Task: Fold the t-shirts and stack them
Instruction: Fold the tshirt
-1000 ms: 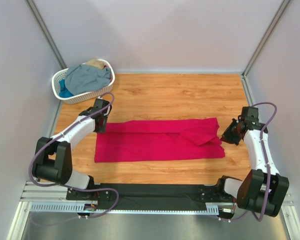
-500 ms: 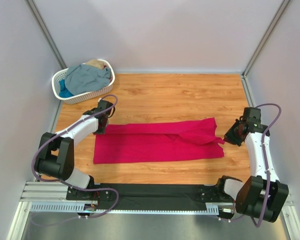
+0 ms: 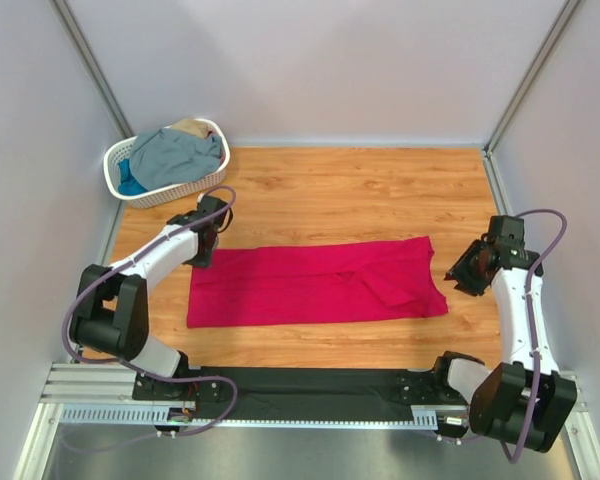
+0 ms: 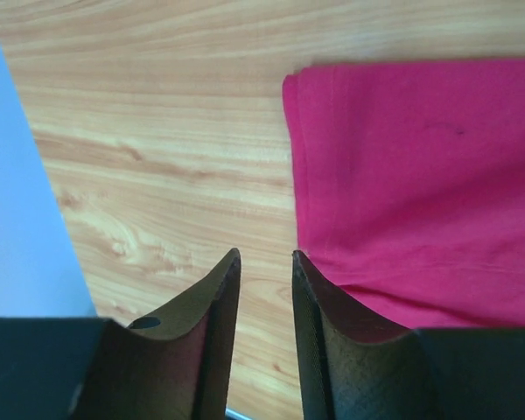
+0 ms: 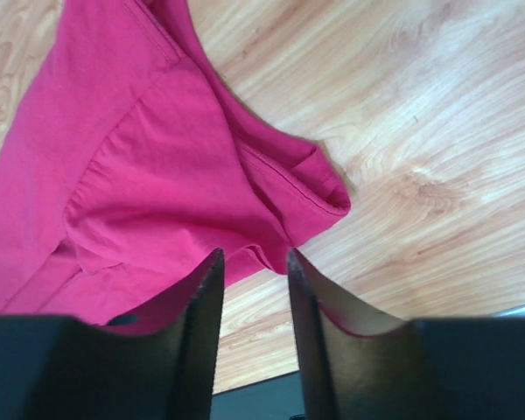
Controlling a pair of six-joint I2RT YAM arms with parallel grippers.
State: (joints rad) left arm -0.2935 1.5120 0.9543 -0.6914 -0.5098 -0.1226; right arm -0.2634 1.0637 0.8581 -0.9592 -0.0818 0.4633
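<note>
Lying flat along the middle of the wooden table, the crimson-pink t-shirt is folded into 1 long band, its left end near the left arm and its right end near the right arm. 1 second ago the right gripper sat against the shirt's right end, and half a second ago a small tip of cloth was drawn out toward it. That tip has now dropped back, the right edge is smooth, and the gripper stands just off the cloth over bare wood. The raised fold near the right end also looks flatter than before. The left gripper has barely shifted and sits at the shirt's far-left corner.

In the right wrist view the 2 fingers stand a narrow gap apart with nothing between them; the shirt's hemmed corner lies below and beyond the tips, not touched. In the left wrist view the fingers are likewise slightly parted and hold nothing. Wood shows through the gap, and the shirt's folded edge runs just to the right of it.

The white basket at the far-left corner holds the grey-blue t-shirt on top, with the bright blue t-shirt and the tan t-shirt showing at its edges.
</note>
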